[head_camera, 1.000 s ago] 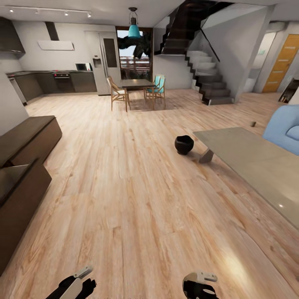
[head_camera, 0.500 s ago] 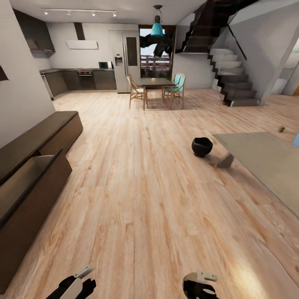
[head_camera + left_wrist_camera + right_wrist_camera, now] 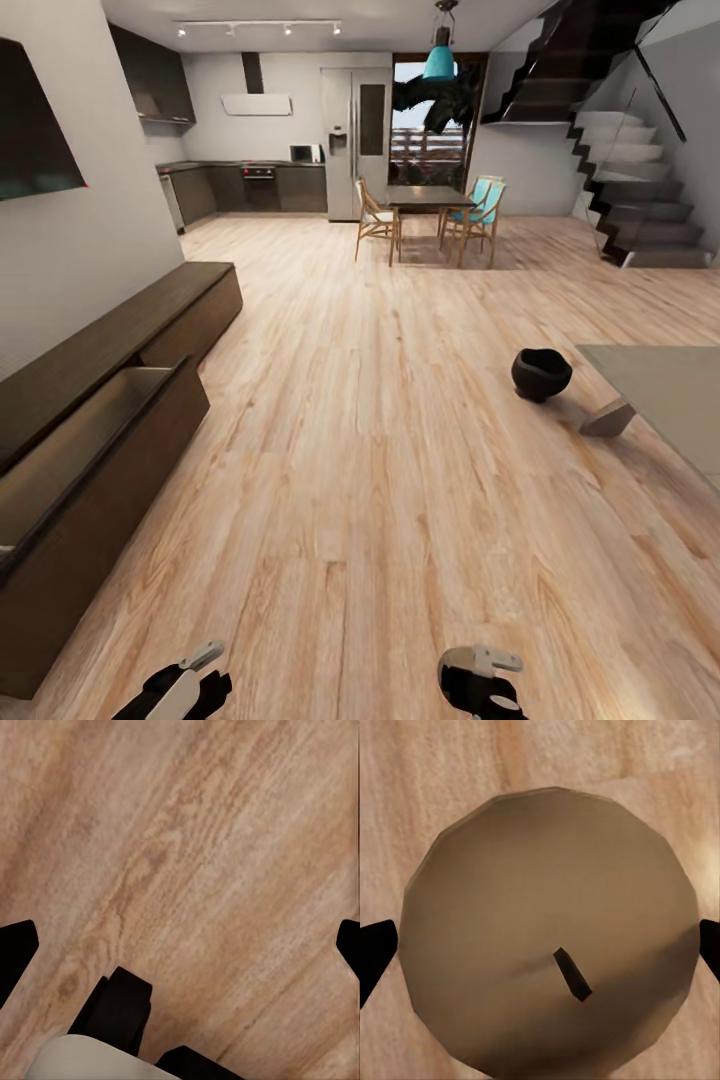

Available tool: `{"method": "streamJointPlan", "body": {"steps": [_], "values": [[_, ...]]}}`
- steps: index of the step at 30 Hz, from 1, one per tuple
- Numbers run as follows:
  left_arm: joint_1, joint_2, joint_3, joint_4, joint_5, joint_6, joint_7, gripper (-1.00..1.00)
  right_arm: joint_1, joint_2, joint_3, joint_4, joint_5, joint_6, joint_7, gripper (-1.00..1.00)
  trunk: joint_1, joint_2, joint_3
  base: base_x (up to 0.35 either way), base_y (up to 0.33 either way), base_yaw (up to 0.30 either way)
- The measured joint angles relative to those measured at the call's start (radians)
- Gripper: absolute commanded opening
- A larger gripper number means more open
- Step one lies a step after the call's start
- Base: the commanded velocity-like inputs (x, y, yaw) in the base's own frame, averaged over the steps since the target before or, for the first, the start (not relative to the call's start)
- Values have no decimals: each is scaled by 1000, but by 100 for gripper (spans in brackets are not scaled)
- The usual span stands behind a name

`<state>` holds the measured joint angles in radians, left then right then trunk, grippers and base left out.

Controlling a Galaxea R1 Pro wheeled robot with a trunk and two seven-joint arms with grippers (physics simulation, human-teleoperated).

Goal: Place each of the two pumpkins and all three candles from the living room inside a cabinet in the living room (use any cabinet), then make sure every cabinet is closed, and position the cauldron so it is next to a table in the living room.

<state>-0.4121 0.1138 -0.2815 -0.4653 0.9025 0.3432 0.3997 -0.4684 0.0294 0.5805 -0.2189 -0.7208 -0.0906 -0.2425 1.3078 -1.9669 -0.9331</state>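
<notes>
The long dark-brown wooden cabinet (image 3: 120, 340) stands at left with one pale-lined drawer (image 3: 70, 450) pulled open; the left gripper (image 3: 180, 945) is spread and empty above floorboards; the right gripper (image 3: 540, 945) pinches a stubby tan candle (image 3: 547, 937), likely light, stiff, best held round its sides; the squat black cauldron (image 3: 541, 374) sits near the grey-topped table (image 3: 670, 390).

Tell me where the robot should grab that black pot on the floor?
Probably the rim of the cauldron, coming down from above. It sits upright on the floor with its wide mouth open, and its round belly looks too wide for the jaws.
</notes>
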Motion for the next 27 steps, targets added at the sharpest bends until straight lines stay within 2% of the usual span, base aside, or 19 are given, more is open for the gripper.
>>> {"method": "streamJointPlan", "body": {"steps": [7, 27], "values": [[0, 0, 0, 0, 0, 0, 0, 100, 0, 0, 0, 0, -1, 0, 0, -100, 0, 0, -1, 325, -106, 46], [0, -2, 0, 0, 0, 0, 0, 100, 1, 1, -2, 0, -2, -31, 3, -100, 0, 0, -1, 325, -3, 0]]}}
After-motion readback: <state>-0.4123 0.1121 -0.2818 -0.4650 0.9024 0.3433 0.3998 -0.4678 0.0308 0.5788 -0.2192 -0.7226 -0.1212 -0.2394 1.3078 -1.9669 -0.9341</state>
